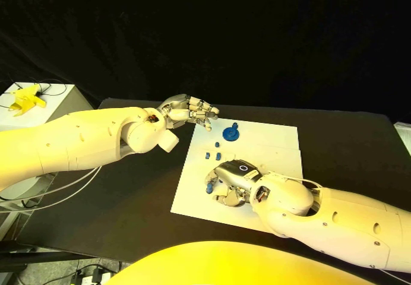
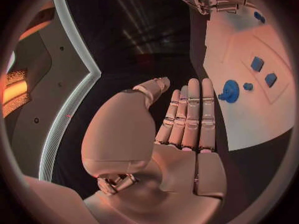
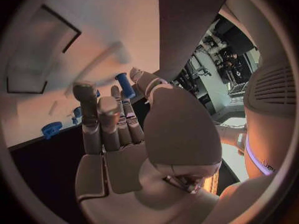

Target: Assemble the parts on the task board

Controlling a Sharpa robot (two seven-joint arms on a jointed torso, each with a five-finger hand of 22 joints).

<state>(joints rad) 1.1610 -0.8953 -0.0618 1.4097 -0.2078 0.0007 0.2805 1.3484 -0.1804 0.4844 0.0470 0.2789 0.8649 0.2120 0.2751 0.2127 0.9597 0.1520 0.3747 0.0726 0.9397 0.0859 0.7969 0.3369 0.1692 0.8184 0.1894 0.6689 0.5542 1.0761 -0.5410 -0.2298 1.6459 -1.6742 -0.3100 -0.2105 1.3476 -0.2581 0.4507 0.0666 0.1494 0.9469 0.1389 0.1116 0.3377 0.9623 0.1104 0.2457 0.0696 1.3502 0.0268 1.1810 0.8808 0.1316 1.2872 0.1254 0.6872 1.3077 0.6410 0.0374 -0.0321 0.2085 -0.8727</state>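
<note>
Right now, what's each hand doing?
Left hand: open, fingers straight, holding nothing.
Right hand: part open and empty over the task board.

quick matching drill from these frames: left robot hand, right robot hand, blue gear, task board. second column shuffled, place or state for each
Things:
1. left robot hand
2. right robot hand
3. blue gear
4. task board

Place or state:
A. white plate on the black table
B. fingers apart, empty, by the board's far left corner
C. over the board's near part, next to a blue peg
D. on the board near its far edge

Pairs: 1-B, 2-C, 3-D, 4-A
</note>
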